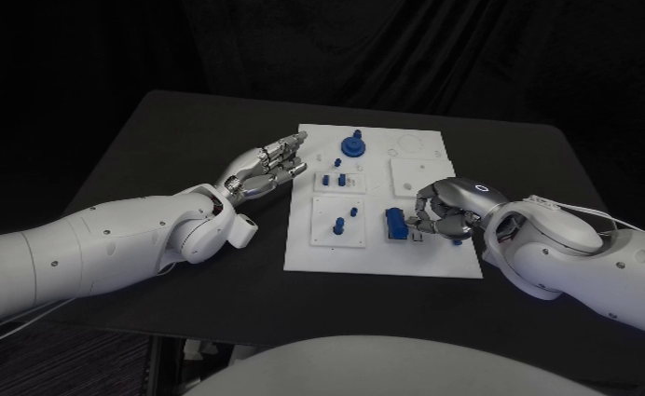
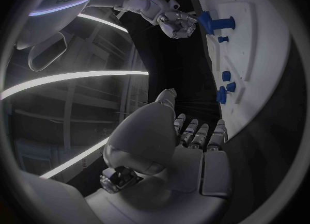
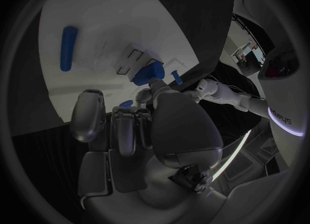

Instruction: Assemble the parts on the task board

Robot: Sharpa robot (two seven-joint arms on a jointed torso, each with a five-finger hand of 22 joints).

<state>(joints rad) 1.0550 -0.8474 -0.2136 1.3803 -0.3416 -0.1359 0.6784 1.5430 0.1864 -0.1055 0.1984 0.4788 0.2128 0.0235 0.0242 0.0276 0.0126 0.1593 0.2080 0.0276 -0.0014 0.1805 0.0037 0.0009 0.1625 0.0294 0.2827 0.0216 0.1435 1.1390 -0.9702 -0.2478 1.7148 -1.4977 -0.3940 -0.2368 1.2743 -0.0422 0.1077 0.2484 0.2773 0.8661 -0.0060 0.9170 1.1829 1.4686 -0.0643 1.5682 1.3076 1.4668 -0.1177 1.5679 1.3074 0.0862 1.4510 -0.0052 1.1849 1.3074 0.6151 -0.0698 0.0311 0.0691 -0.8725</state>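
Observation:
The white task board (image 1: 383,261) lies in the middle of the black table. On it stand a round blue part (image 1: 352,145), small blue pegs (image 1: 337,177) and another blue peg piece (image 1: 339,223). My right hand (image 1: 446,210) is over the board's right side, its fingers curled beside a blue block (image 1: 397,224); the right wrist view shows the thumb (image 3: 157,85) against that block (image 3: 149,73), and the left wrist view shows the same hand (image 2: 174,22) at the block (image 2: 216,24). My left hand (image 1: 269,169) hovers at the board's left edge, fingers stretched out and holding nothing.
A blue rod-shaped part (image 3: 67,47) lies flat on the board beyond my right hand. Raised white plates (image 1: 419,175) stand on the board's left and right. Bare black table (image 1: 175,135) runs round the board on all sides.

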